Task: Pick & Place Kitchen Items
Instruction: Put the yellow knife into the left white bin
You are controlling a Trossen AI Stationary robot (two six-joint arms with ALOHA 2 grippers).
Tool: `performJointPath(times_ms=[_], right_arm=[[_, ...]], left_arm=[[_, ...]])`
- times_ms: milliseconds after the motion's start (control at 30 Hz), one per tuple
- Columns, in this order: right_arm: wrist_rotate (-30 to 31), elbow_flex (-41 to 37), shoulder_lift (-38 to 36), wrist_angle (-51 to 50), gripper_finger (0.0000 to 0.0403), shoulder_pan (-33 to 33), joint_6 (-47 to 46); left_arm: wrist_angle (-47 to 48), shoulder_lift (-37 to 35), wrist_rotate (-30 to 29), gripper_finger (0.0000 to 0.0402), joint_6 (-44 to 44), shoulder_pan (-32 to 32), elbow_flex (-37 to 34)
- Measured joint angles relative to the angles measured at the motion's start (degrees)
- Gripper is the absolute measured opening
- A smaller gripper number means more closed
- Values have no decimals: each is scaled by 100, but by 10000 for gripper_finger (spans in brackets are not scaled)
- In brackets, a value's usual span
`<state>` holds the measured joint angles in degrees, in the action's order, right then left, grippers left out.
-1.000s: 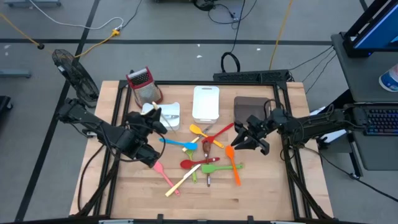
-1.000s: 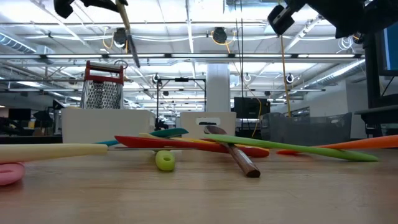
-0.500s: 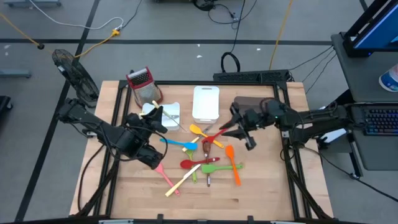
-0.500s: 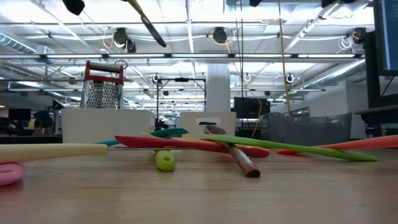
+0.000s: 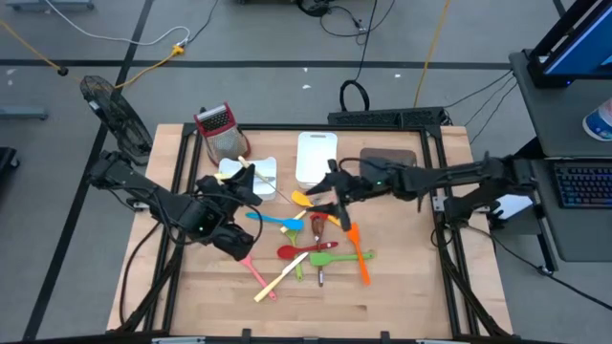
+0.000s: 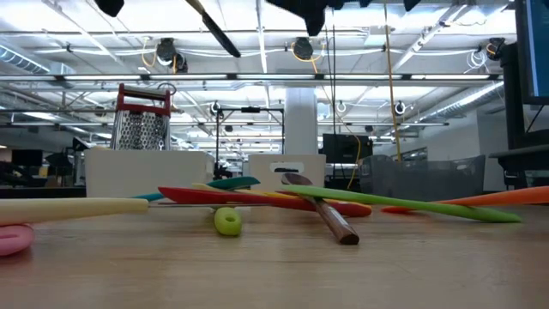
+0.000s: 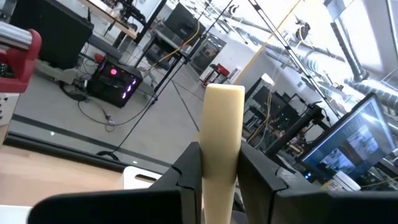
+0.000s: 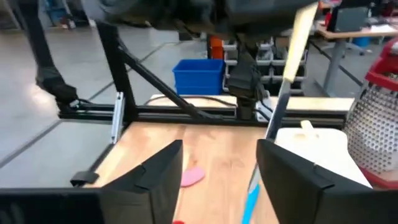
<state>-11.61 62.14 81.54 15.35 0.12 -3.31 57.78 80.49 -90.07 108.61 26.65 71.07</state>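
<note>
right gripper (image 5: 330,194) swung from brown tray (image 5: 387,159) side to over utensil pile (image 5: 320,239); fingers spread wider

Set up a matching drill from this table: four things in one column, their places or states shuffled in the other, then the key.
1. cream-handled utensil
2. right gripper
3. box grater
4. orange spatula

A. stands upright near a table corner, on the left arm's side
B. lies flat on the wood at the right edge of the utensil pile
C. clamped in the left gripper, off the table
D. open, above the utensil pile

Pairs: 1-C, 2-D, 3-A, 4-B
</note>
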Motion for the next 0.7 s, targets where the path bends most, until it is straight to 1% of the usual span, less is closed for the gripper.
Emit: performJointPath(times_ms=[133,200,300,367,533,700], right_arm=[[346,173,329,-5,233,2,111],[682,287,504,35,244,4,252],[1134,393,670,10,255,4,295],[1309,452,750,16,259,2,297],[1324,591,867,-7,260,0,249],[1335,687,1042,-33,260,0,190]], left_arm=[[-320,0,-2,73,-259,-4,0],[-494,0,1,72,-427,-4,0],[-737,0,1,65,-690,-16,0],[-910,0,1,65,-868,-37,0],[-1284,0,8,74,-1225,-131,0],[-1667,0,9,67,-1633,-221,0]])
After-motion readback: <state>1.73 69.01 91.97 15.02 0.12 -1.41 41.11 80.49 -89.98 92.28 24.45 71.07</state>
